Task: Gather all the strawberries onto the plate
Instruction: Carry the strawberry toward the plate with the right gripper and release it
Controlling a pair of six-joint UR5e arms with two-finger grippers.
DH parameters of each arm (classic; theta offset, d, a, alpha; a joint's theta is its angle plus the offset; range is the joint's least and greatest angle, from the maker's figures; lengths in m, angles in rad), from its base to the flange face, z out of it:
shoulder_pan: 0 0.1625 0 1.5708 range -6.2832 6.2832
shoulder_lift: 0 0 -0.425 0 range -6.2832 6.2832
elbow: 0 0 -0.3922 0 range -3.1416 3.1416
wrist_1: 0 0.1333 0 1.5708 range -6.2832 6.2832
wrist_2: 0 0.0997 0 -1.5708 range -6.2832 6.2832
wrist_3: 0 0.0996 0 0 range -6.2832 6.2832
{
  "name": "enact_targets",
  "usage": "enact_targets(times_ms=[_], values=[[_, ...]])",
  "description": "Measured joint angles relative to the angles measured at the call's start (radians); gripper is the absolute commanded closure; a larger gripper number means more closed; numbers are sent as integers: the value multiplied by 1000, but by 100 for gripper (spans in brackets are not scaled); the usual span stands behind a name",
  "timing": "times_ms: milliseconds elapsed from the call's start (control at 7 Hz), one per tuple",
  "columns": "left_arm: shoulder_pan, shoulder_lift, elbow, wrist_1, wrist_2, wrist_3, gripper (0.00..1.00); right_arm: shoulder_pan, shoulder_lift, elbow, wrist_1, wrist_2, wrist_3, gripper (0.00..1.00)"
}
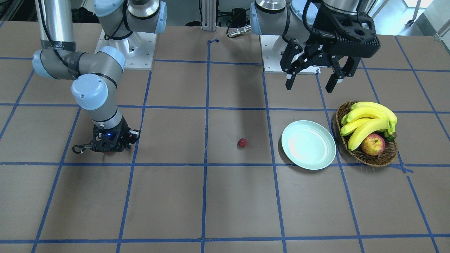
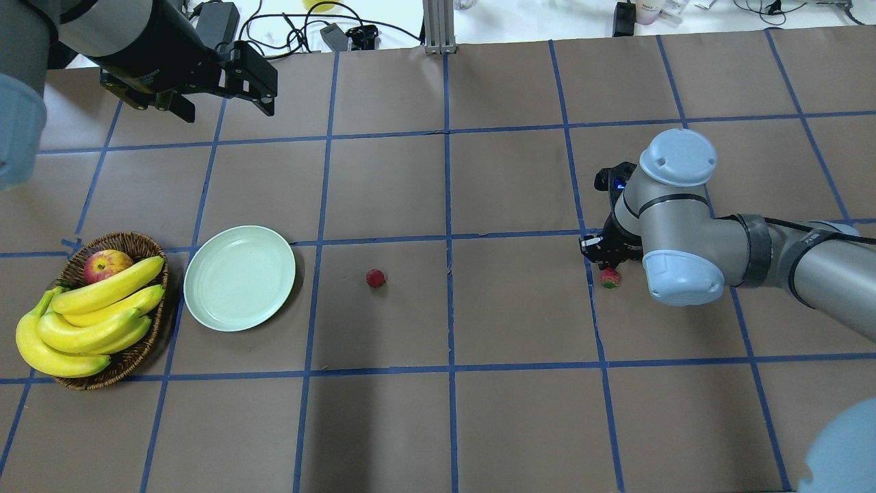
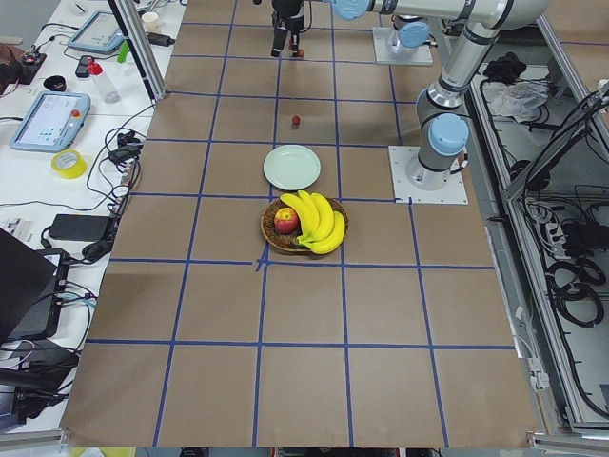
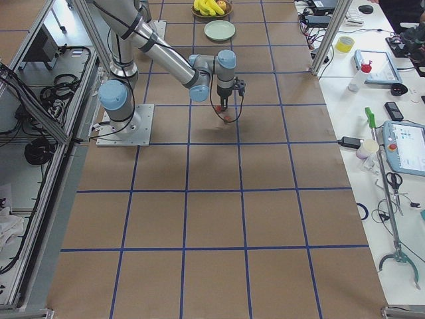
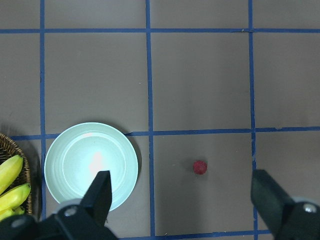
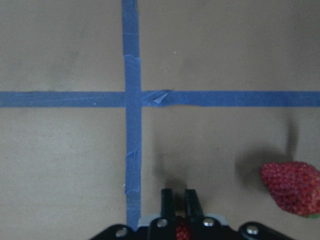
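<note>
One strawberry [image 2: 375,277] lies on the table's middle, right of the empty mint plate [image 2: 239,277]; both also show in the left wrist view, the strawberry [image 5: 200,167] and the plate [image 5: 91,166]. My right gripper [image 6: 179,197] is low at the table, its fingers close together with a red strawberry [image 6: 182,232] between them. Another strawberry [image 6: 292,187] lies on the table just beside it and also shows in the overhead view [image 2: 610,277]. My left gripper [image 1: 311,86] is open and empty, high above the table behind the plate [image 1: 308,144].
A brown wicker basket [image 2: 130,239] with bananas [image 2: 89,322] and a red-yellow apple [image 2: 106,263] stands just left of the plate. Blue tape lines cross the brown table. Cables and devices lie along the far edge.
</note>
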Motion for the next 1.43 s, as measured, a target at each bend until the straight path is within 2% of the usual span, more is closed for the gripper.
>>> enact_targets(times_ms=[714,857,1429], values=[[4,-1,1,3,0,2,0,55,-5,-87,98,32,103,100],[4,-1,1,3,0,2,0,90,2,-114,115,45,169,100],[1,5,0,1,11,7,0,355,136,-308,125,84,571,100]])
